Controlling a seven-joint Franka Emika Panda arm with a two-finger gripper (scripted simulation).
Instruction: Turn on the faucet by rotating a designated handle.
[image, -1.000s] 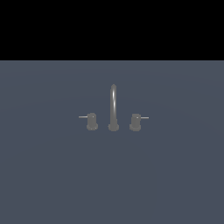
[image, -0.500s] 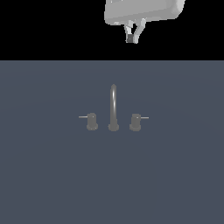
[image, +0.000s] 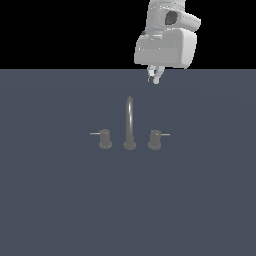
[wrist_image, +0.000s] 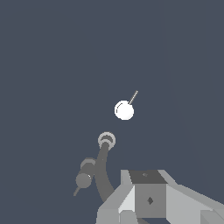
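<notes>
A: What is shown in the exterior view?
B: The approach step is judged underway: the gripper (image: 155, 77) is held above the faucet (image: 129, 125), at about one o'clock from the handle (image: 155, 139). Whether the fingers are parted cannot be told.

A: And the wrist view?
B: The handle (wrist_image: 124, 110) is seen from overhead, untouched. A descent beside its lever is called for next.

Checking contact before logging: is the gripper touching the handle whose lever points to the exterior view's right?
No, the gripper hangs well above the handle, clear of it.
</notes>
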